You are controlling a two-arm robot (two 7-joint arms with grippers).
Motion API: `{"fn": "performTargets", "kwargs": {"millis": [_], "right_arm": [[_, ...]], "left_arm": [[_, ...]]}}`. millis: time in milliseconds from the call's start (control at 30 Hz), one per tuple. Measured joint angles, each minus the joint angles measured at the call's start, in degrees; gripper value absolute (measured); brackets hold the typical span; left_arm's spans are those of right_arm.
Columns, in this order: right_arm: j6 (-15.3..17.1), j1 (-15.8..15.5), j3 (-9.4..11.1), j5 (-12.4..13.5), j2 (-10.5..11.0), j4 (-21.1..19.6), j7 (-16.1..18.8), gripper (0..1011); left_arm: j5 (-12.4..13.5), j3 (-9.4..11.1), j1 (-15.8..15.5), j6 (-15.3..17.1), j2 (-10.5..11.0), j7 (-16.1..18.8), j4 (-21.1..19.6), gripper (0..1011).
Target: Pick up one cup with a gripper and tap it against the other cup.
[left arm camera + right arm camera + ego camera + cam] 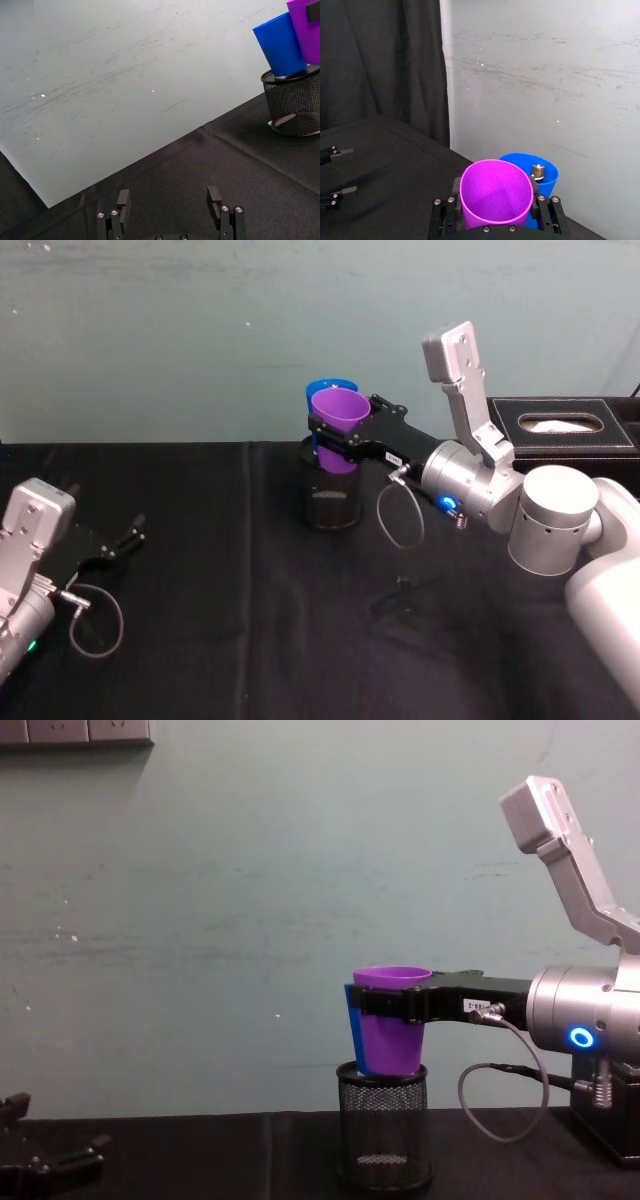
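My right gripper [342,427] is shut on the purple cup [340,408], gripping its sides just below the rim. It holds the cup upright above the black mesh holder [330,502]. The blue cup [321,390] stands upright on that holder, right behind the purple one. In the left wrist view the purple cup [306,30] and the blue cup [280,45] are side by side with no gap showing. From the chest, the purple cup [392,1020] hides most of the blue cup [348,1010]. My left gripper [125,540] is held open above the table at the far left.
A black tissue box [565,425] stands at the back right, behind my right arm. A small black object [403,585] lies on the black cloth in front of the holder. A pale wall closes the table's far edge.
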Motion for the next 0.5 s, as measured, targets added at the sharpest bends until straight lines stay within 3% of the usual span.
{"fn": "performTargets", "kwargs": {"millis": [500], "right_arm": [[0.0, 0.0, 0.0, -0.01, 0.0, 0.0, 0.0, 735]], "left_arm": [[0.0, 0.0, 0.0, 0.0, 0.0, 0.0, 0.0, 1000]]}}
